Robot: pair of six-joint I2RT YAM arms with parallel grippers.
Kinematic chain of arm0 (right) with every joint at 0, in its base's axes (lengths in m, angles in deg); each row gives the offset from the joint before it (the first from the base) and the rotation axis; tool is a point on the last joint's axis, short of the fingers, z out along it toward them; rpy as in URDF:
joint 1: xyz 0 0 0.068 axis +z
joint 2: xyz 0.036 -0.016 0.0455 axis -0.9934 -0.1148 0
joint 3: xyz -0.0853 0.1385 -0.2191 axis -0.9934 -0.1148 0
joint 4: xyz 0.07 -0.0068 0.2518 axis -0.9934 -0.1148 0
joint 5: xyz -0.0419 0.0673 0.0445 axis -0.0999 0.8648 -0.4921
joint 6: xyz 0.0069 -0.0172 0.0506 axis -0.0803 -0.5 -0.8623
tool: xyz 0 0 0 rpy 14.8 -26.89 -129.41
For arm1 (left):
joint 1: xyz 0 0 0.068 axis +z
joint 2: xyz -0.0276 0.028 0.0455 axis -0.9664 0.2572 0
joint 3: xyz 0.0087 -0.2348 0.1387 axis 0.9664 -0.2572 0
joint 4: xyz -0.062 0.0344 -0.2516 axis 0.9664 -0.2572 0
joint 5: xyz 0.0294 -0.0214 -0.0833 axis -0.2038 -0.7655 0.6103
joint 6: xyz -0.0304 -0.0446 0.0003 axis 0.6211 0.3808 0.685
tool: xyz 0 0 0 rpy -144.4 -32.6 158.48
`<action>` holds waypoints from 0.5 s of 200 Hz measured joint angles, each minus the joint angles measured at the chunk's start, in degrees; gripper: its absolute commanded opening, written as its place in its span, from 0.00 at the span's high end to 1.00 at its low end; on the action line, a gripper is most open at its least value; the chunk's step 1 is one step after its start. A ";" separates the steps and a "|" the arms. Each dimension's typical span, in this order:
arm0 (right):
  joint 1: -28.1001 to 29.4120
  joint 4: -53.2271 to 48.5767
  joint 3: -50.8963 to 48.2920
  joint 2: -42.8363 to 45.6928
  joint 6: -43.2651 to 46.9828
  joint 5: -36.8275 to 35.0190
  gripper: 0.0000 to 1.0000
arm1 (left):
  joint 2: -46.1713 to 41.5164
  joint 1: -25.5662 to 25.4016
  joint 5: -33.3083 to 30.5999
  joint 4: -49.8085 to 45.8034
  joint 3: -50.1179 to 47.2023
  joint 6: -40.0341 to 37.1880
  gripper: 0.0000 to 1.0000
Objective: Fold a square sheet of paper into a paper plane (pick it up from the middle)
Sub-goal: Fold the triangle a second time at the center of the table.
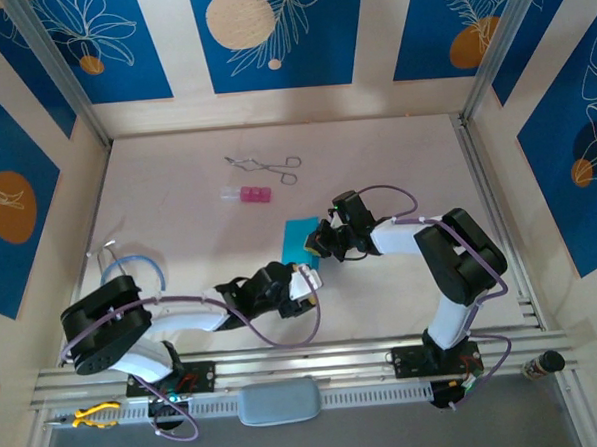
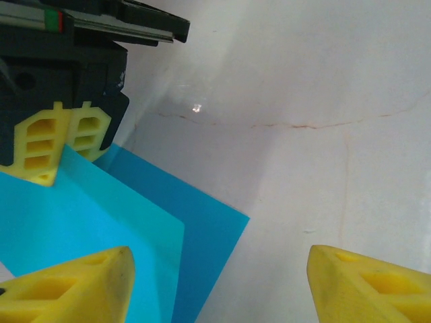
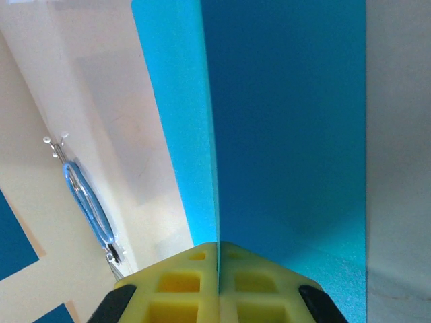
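Observation:
The cyan-blue sheet of paper (image 1: 301,240) lies folded over on the table's middle. My right gripper (image 1: 323,244) is shut on its right edge, and in the right wrist view the paper (image 3: 283,121) runs up from between the closed yellow pads (image 3: 182,289). My left gripper (image 1: 304,286) stands open just below the sheet. In the left wrist view the paper (image 2: 101,222) shows two layers at the lower left, with the left gripper (image 2: 219,282) wide apart over its corner and the right gripper's pads (image 2: 57,138) pinching the far edge.
Metal forceps (image 1: 265,166) and a small pink block (image 1: 251,195) lie behind the paper. A blue stethoscope (image 1: 130,265) rests at the left. Yellow-handled pliers (image 1: 93,415) sit on the front rail.

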 measured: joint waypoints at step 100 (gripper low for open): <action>0.00 -0.04 -0.59 0.59 -0.42 -0.46 0.96 | 2.40 -2.34 -10.86 5.27 0.52 -1.62 0.52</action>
